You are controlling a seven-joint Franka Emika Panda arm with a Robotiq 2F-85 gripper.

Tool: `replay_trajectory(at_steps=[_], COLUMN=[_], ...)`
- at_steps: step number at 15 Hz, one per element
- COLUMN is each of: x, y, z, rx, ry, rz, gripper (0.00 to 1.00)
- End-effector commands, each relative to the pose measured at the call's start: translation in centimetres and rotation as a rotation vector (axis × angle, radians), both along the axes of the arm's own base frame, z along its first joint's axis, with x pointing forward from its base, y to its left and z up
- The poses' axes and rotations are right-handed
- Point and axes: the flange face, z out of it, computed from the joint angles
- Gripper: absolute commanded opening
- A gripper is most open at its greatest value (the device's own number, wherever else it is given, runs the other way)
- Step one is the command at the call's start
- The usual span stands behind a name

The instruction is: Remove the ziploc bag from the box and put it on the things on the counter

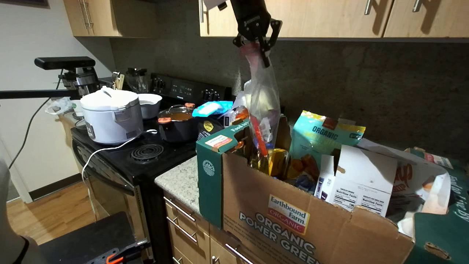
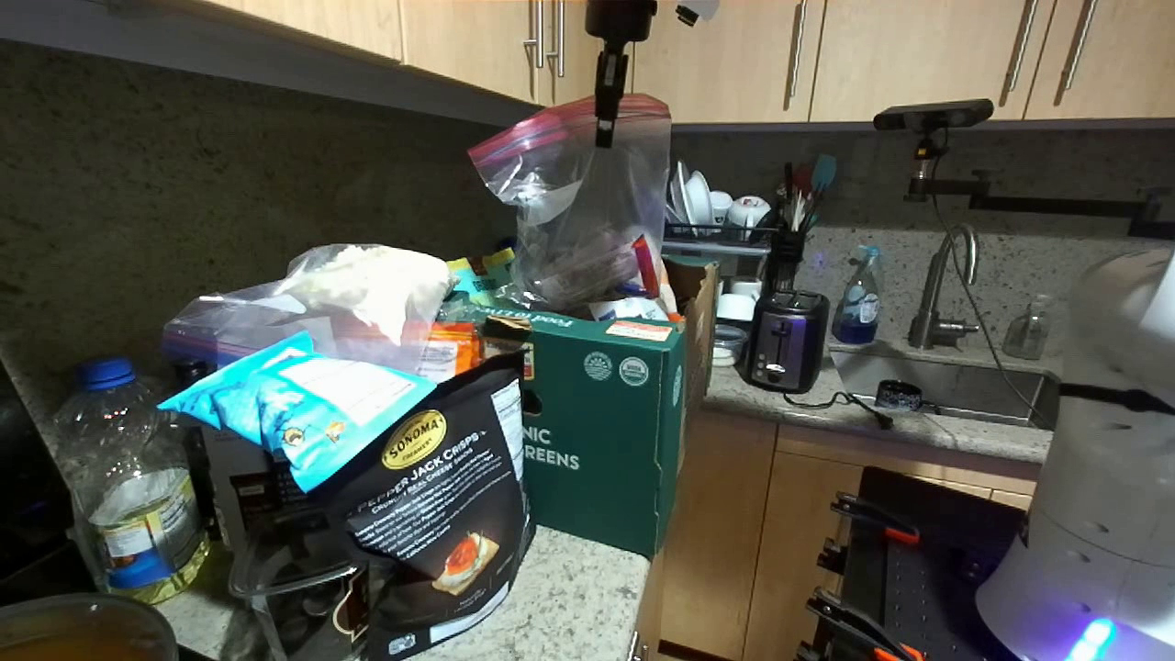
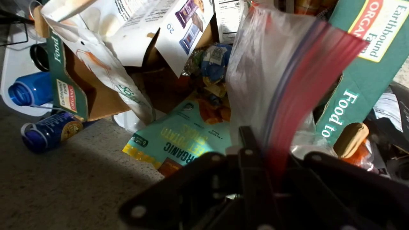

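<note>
My gripper is shut on the pinkish top strip of the ziploc bag; the grip also shows in an exterior view. The clear bag hangs upright with red-and-white contents at its bottom. Its lower end is at the level of the cardboard box's rim; I cannot tell if it is fully above it. In the wrist view the bag passes between the fingers. The things on the counter include a bright blue packet, a black crisps packet and another clear bag with white contents.
Inside the box stand a teal snack packet and a white carton. Beside the things are an oil bottle and a pot on the stove. A white rice cooker is further off. Upper cabinets are close behind the gripper.
</note>
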Motion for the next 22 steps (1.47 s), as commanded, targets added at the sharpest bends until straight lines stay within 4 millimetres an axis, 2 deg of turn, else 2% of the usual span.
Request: replay_trajectory(at_steps=[1, 5, 11, 13, 17, 22], x=[0.0, -0.5, -4.8, -5.5, -5.4, -4.3], y=[0.0, 0.7, 4.7, 6.2, 9.9, 15.0], z=[0.1, 1.3, 6.2, 7.3, 7.9, 6.7], rx=[0.0, -0.021, -0.119, -0.12, -0.107, -0.119], ry=[0.001, -0.008, -0.086, -0.102, -0.13, -0.132], rz=[0.0, -0.016, 0.073, 0.123, 0.232, 0.391], gripper=[0.02, 0.01, 0.01, 0.01, 0.01, 0.01])
